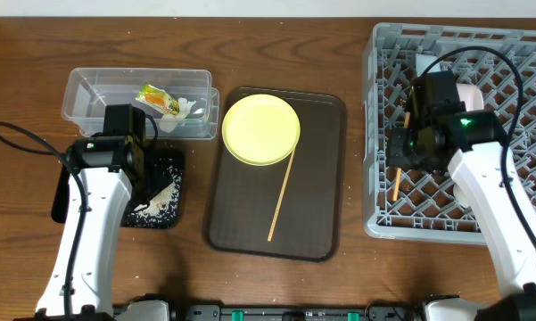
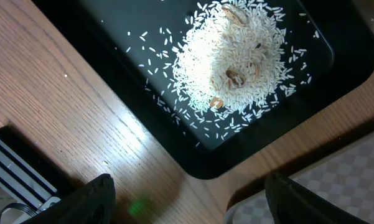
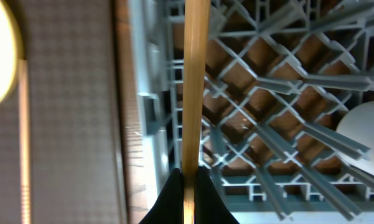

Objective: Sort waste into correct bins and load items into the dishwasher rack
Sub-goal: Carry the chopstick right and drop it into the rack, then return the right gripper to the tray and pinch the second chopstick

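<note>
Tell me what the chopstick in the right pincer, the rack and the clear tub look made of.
The chopstick in the right pincer is likely wood or bamboo: matte tan with faint lengthwise grain. The rack looks like moulded plastic, going by its uniform grey ribs with a dull sheen. The tub is probably plastic too: see-through walls with a glossy rim.

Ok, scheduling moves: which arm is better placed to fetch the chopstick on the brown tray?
Probably left: the left tool is open over the nearby black tray; the right tool is shut on the other chopstick over the rack.
</note>
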Controlling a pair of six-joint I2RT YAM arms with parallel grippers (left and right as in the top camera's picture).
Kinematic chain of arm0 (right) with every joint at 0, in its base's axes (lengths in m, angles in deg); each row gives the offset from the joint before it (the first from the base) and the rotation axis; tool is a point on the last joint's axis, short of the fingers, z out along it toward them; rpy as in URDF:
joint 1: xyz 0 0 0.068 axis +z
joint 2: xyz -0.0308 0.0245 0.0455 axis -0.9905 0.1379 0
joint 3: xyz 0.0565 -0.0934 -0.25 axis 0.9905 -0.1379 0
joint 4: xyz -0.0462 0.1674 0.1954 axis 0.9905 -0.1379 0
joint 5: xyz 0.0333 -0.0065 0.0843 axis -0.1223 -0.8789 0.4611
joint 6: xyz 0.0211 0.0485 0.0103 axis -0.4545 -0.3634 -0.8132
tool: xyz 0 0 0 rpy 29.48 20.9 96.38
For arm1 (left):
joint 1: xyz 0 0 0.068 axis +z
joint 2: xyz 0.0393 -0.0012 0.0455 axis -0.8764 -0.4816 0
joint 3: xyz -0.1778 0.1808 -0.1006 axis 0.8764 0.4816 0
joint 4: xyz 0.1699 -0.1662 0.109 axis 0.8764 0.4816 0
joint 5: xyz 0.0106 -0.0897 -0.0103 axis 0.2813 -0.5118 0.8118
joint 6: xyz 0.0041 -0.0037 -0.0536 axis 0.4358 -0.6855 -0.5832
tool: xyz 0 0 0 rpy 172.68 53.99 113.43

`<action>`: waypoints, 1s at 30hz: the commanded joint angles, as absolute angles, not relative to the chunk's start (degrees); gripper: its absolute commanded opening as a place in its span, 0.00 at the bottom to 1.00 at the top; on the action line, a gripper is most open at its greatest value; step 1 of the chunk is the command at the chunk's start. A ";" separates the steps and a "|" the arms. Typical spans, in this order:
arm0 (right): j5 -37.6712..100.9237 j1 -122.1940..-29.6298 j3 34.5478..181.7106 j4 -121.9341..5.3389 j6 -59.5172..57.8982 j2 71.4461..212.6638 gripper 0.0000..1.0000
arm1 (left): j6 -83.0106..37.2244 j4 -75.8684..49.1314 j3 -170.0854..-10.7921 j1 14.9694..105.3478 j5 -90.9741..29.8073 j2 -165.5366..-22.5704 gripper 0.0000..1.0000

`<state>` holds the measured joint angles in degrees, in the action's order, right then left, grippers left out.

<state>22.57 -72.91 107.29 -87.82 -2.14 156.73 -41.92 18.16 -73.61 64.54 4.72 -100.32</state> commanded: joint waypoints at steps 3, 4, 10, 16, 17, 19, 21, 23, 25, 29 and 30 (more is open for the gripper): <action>22.33 -73.37 106.52 -86.09 1.42 160.10 0.04 | -41.37 18.36 -74.44 64.85 5.04 -100.25 0.80; 22.33 -73.39 106.52 -85.63 1.42 160.32 0.04 | -41.37 18.36 -74.44 64.85 5.02 -100.25 0.80; 22.33 -73.39 106.52 -84.54 1.40 160.45 0.34 | -41.37 18.38 -74.44 64.85 5.04 -100.25 0.80; 22.33 -73.39 106.52 -84.12 1.40 160.45 0.41 | -41.37 18.38 -74.44 64.83 5.04 -100.25 0.80; 22.54 -73.37 106.54 -83.77 1.38 160.43 0.42 | -41.37 18.38 -74.44 64.85 5.04 -100.25 0.80; 22.70 -73.30 106.61 -83.07 1.38 160.38 0.43 | -41.37 18.38 -74.44 64.85 5.04 -100.25 0.80; 24.14 -72.97 106.87 -82.31 1.38 160.19 0.43 | -41.37 18.38 -74.44 64.83 5.04 -100.25 0.80; 27.05 -72.45 107.40 -80.73 1.35 159.86 0.44 | -41.37 18.38 -74.44 64.85 5.04 -100.25 0.80; 30.98 -71.40 107.81 -77.94 1.31 159.53 0.45 | -41.37 18.36 -74.44 64.83 5.04 -100.25 0.80; 37.56 -66.98 107.86 -71.09 -1.20 159.38 0.46 | -41.37 18.36 -74.44 64.83 5.02 -100.25 0.80; 37.49 -65.30 107.86 -69.85 -1.84 159.46 0.47 | -41.37 18.38 -74.44 64.83 5.04 -100.25 0.80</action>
<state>31.81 -68.97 106.85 -71.18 0.28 160.45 -41.92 18.14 -73.61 64.54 4.72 -100.32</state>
